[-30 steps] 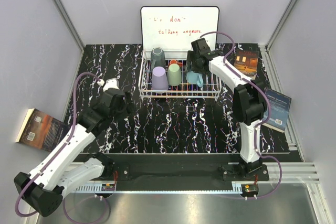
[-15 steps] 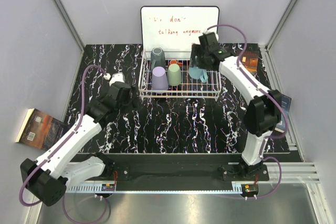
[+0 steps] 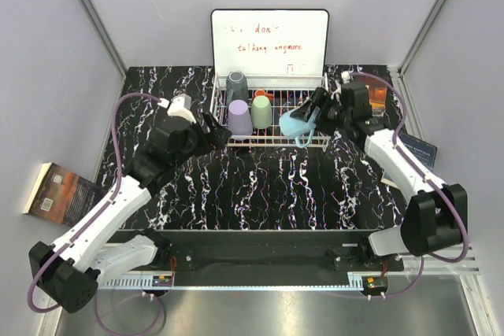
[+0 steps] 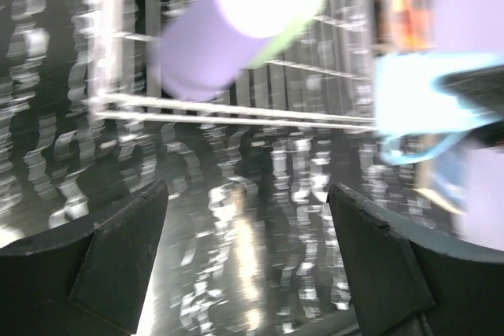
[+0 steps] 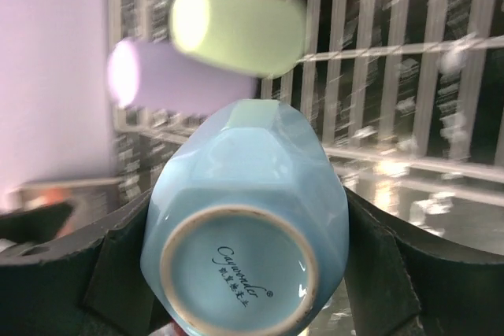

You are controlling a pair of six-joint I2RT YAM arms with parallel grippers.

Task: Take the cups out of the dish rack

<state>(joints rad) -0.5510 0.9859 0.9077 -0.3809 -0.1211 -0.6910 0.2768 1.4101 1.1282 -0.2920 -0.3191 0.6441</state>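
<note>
The white wire dish rack [image 3: 315, 142] stands at the back middle and holds a dark grey cup [image 3: 237, 84], a lilac cup [image 3: 239, 117], a pale green cup [image 3: 262, 112] and a small orange cup [image 3: 263, 94]. My right gripper [image 3: 309, 120] is shut on the light blue mug [image 3: 294, 125], lifted and tilted over the rack's front right. In the right wrist view the mug's base [image 5: 244, 273] sits between the fingers. My left gripper [image 3: 219, 133] is open and empty, just left of the rack near the lilac cup [image 4: 213, 33].
A whiteboard [image 3: 269, 41] with red writing stands behind the rack. Books lie at the back right [image 3: 370, 92], at the right edge [image 3: 417, 159] and against the left wall [image 3: 61, 194]. The black marbled tabletop [image 3: 276, 186] lies in front of the rack.
My right gripper has lifted the light blue mug out of the rack. My left gripper has moved right, toward the rack's left end.
</note>
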